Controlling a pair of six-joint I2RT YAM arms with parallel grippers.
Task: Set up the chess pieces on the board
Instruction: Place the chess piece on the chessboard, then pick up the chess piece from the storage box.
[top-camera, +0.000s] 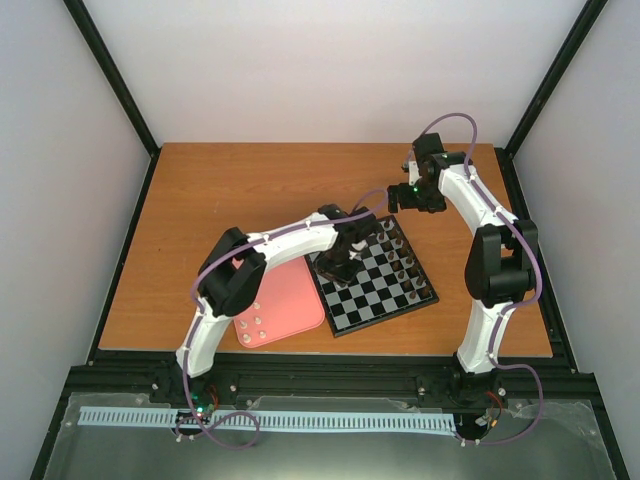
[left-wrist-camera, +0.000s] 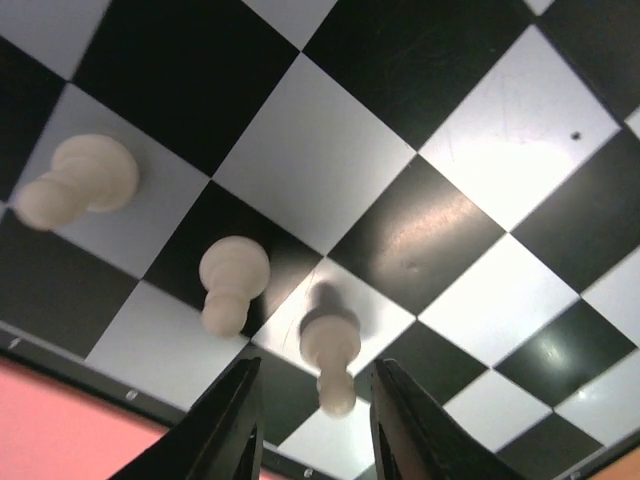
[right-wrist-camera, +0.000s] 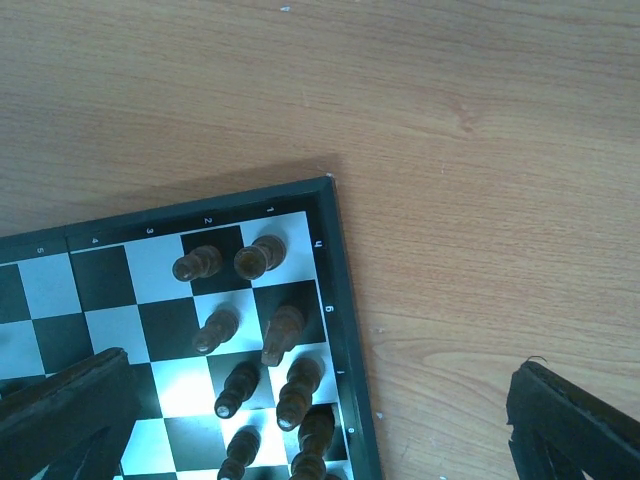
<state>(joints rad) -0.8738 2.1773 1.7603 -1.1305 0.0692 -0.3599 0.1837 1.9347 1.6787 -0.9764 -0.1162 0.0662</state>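
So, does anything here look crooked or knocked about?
Nothing looks spilled or broken. The board just sits turned at an angle to the edges of the table, as does the pink tray beside it.

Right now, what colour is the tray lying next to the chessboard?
The tray is plain pink, and it shows best in the top external view.

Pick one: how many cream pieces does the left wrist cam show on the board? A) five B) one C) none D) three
D: three cream pieces stand on the board, the nearest one just ahead of the open left end effector.
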